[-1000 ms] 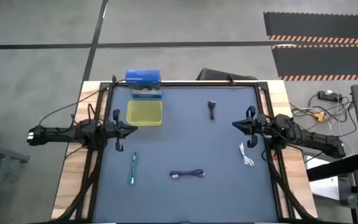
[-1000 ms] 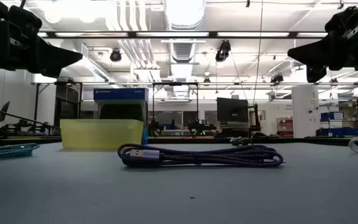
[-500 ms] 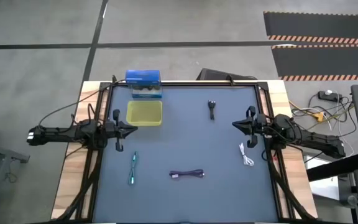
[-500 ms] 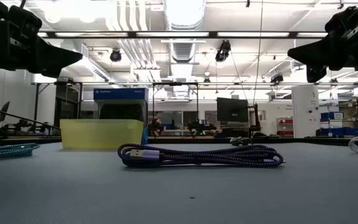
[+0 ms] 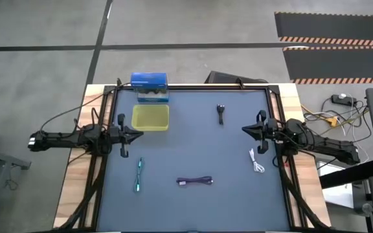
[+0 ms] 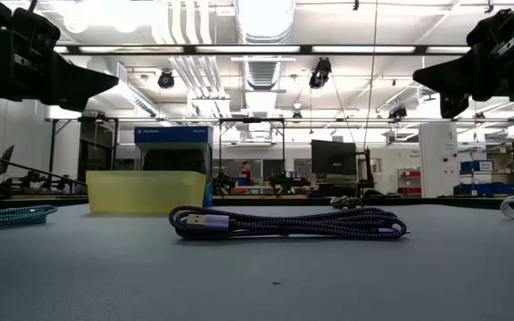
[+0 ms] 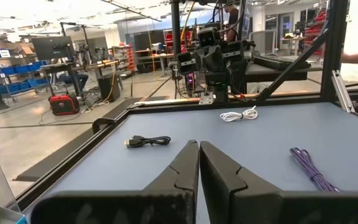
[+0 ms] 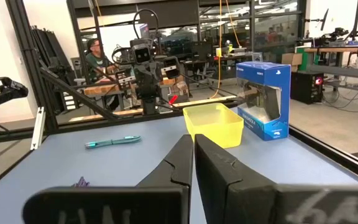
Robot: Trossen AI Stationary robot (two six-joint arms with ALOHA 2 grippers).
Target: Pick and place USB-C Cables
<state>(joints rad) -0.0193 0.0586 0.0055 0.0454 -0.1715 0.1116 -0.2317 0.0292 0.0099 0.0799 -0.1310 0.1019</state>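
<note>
On the dark blue table (image 5: 193, 149) we have four cables lying loose, none of them held. Our teal cable (image 5: 138, 175) lies near the front left, stretched roughly front to back. Our purple cable (image 5: 195, 182) sits at the front middle, bundled lengthwise; from table height it is the nearest thing (image 6: 288, 222), with the teal one (image 6: 7, 215) at the far edge of that view. Our white cable (image 5: 256, 162) lies by the right edge, just in front of our right gripper (image 5: 245, 129), and the black cable (image 5: 221, 114) rests toward the back, right of centre.

At the back left stands a yellow tub (image 5: 150, 118), with a blue box (image 5: 149, 87) just behind it on the table's rear edge.

We hold our left gripper (image 5: 141, 134) above the table's left side, pointing inward, just in front of the tub; its fingers (image 7: 182, 171) are pressed together on nothing. Our right gripper hovers opposite on the right side, also pointing inward, fingers (image 8: 180, 163) closed and empty.
</note>
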